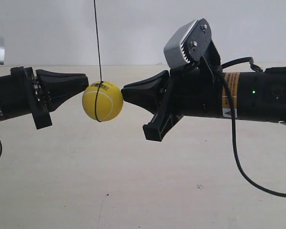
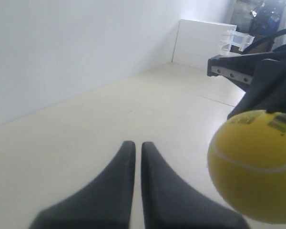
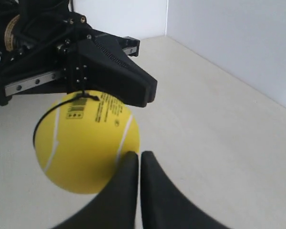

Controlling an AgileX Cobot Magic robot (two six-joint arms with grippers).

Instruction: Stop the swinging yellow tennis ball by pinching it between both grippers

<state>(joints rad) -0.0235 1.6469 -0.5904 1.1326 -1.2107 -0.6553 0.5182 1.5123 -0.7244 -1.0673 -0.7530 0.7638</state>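
The yellow tennis ball [image 1: 102, 101], at the centre of the exterior view, hangs on a black string [image 1: 97, 38] above the tabletop [image 1: 133, 191]. It sits between two opposed arm tips that appear to touch it. The left pincer [image 2: 137, 145] and the right pincer [image 3: 138, 155] each have their jaws pressed together.

Yellow tennis ball [image 1: 103, 101] hanging on its thin black string [image 1: 97, 38] — fuzzy, with a white curved seam, small dark print near the top, and the string looped down around it. It sits right between the two sets of fingertips. Right gripper [image 3: 137, 153]: jaws drawn together to a sliver, tips against the ball's side. Left gripper [image 2: 137, 143]: jaws likewise nearly together — ball just off to one side of its fingertips, contact unclear.
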